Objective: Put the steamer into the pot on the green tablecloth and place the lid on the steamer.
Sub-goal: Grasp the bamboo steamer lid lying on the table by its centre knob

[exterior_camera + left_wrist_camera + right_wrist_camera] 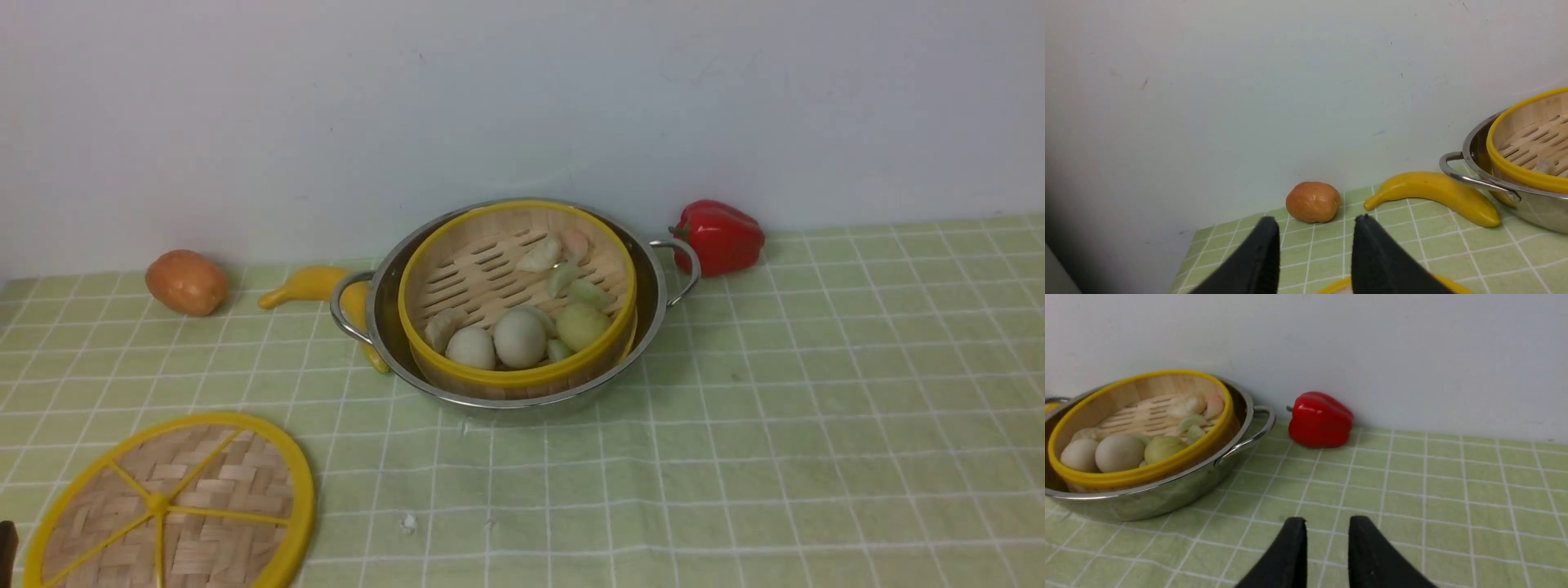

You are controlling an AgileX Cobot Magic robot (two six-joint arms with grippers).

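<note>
The steamer [506,269], a bamboo basket with yellow rims holding toy dumplings and eggs, sits inside the shiny steel pot [385,314] on the green tablecloth [775,408]. The lid [204,490], a flat woven disc with yellow spokes, lies on the cloth at the near left, apart from the pot. In the left wrist view my left gripper [1314,222] stands open high above the table, with nothing between its fingers. My right gripper [1327,520] is open over bare cloth to the right of the pot [1147,502], holding nothing.
A yellow banana [310,284] lies against the pot's left handle, and a brown potato [188,282] sits farther left by the wall. A red bell pepper [722,235] rests behind the pot's right handle. The white wall closes off the back.
</note>
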